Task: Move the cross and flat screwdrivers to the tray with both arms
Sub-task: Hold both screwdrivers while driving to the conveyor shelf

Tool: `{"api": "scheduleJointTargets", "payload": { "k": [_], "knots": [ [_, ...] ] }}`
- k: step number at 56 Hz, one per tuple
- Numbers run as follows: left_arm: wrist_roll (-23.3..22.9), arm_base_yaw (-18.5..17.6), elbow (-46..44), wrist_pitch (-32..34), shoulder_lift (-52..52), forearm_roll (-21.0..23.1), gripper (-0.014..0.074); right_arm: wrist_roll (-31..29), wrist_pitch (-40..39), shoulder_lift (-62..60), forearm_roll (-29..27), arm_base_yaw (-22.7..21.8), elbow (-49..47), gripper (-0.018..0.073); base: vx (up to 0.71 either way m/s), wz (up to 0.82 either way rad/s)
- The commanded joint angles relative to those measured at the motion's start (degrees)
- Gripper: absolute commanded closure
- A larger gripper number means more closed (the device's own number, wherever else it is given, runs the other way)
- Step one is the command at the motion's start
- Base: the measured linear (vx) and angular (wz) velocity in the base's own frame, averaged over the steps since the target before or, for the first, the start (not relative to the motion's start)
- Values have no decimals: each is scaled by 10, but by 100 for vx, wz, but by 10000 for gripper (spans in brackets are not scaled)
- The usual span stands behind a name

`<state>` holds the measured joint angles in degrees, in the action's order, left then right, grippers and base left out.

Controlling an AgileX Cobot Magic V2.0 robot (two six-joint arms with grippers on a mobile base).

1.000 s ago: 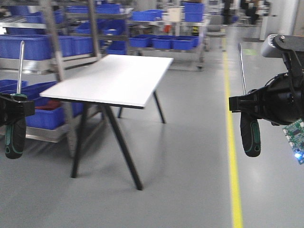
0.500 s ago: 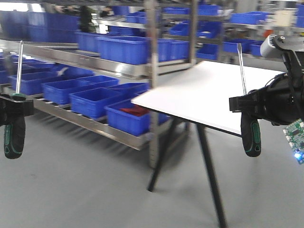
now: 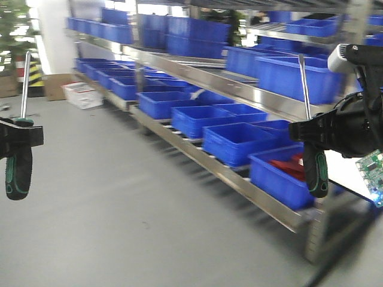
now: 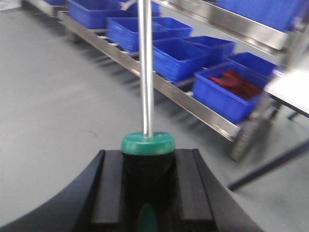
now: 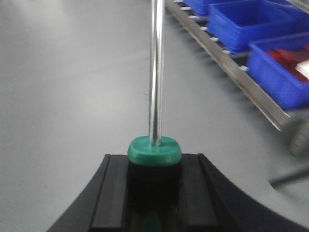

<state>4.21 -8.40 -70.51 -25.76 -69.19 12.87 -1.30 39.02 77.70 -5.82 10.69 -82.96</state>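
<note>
Left wrist view crops tip of screwdriver (image 4: pixel 146 72).

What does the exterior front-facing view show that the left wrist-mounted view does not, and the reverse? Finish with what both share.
Only the front view shows both claws: the right claw shut on the right screwdriver, the green circuit board, and the whole handle of the left screwdriver below the left claw. Only the left wrist view shows the green collar up close between the claw's fingers. Both show that screwdriver's upright shaft, the blue bins and the grey floor.
</note>
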Motion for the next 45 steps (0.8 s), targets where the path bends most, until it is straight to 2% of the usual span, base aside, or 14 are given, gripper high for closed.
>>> {"api": "scheduleJointTargets", "payload": {
  "k": [1, 28, 45],
  "knots": [
    [-1, -3, -15, 53, 17, 8, 603, -4, -50, -20, -2, -1, -18, 568, 50, 74],
    [-1, -3, -15, 53, 17, 8, 603, -4, -50, -20, -4, -1, -18, 568, 50, 70],
    [-1, -3, -15, 53, 17, 8, 603, -4, -51, -20, -4, -1, -18, 568, 54, 44]
  ]
}}
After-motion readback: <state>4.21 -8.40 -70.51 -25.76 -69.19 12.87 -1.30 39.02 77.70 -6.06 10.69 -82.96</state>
